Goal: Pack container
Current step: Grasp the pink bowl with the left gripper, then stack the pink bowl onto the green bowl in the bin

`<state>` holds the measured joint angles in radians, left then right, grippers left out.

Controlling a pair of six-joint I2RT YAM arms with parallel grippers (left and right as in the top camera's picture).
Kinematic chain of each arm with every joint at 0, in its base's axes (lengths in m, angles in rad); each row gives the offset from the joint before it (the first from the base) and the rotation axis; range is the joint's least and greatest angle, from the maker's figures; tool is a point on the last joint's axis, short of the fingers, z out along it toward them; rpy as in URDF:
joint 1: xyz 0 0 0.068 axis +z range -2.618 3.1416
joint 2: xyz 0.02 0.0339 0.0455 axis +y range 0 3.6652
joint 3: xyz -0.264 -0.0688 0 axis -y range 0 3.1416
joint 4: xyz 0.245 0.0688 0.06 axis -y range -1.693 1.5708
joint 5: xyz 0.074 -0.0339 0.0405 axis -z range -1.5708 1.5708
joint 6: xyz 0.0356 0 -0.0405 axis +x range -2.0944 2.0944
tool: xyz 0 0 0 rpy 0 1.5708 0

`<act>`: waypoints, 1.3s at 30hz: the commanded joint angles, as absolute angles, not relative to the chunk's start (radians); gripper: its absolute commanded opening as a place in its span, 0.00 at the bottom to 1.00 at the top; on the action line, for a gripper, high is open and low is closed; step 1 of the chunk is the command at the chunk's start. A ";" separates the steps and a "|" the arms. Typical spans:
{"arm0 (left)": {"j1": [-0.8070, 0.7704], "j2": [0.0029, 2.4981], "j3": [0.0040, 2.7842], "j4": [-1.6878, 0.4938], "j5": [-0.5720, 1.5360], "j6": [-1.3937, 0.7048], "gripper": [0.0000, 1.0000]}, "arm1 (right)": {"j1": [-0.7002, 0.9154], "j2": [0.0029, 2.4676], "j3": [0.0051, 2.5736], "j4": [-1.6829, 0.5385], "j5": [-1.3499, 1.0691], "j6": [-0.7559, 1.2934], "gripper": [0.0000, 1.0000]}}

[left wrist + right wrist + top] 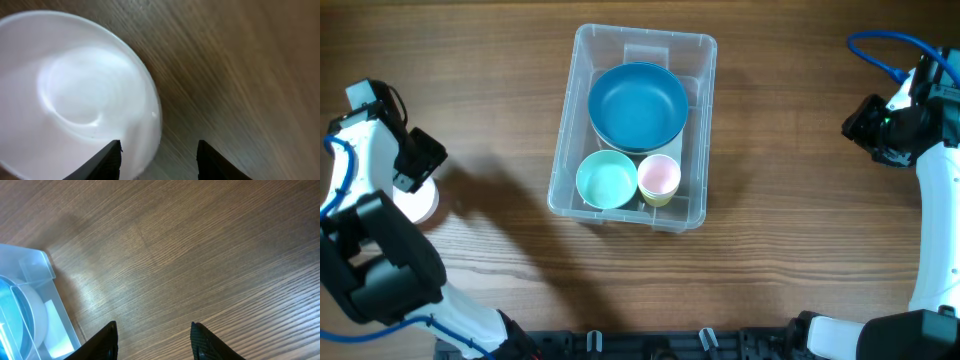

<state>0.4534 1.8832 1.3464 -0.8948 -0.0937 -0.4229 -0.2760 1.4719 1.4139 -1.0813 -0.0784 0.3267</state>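
The clear plastic container [582,52] sits mid-table and holds a blue bowl [637,105], a mint cup [606,180] and a pink cup [659,177]. Its corner shows in the right wrist view [35,275]. A white bowl [420,205] lies on the table at the far left, and fills the left half of the left wrist view [75,95]. My left gripper [159,157] is open just above the white bowl's rim, one finger over the bowl, one over the wood. My right gripper [154,340] is open and empty above bare wood, right of the container.
The wooden table [790,230] lies all around the container. A black rail [650,345] runs along the front edge.
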 commanded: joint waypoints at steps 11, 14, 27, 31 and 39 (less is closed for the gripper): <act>0.472 1.969 1.348 -0.895 -0.105 -0.403 0.04 | -0.274 1.483 1.411 -1.082 -0.068 0.314 0.48; 0.419 1.891 1.370 -0.925 -0.083 -0.403 0.04 | -0.274 1.483 1.411 -1.082 -0.068 0.314 0.48; -0.540 1.500 1.504 -1.086 -0.080 -0.344 0.04 | -0.274 1.483 1.411 -1.081 -0.069 0.315 0.48; -0.644 1.610 1.504 -1.093 -0.079 -0.352 0.04 | -0.274 1.483 1.411 -1.082 -0.069 0.315 0.48; -0.650 1.768 1.504 -1.116 -0.079 -0.354 0.37 | -0.274 1.483 1.411 -1.082 -0.069 0.315 0.48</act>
<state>-0.6472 1.7607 1.5066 -1.1088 -0.0692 -0.3595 -0.2760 1.4719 1.4139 -1.0813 -0.0780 0.3267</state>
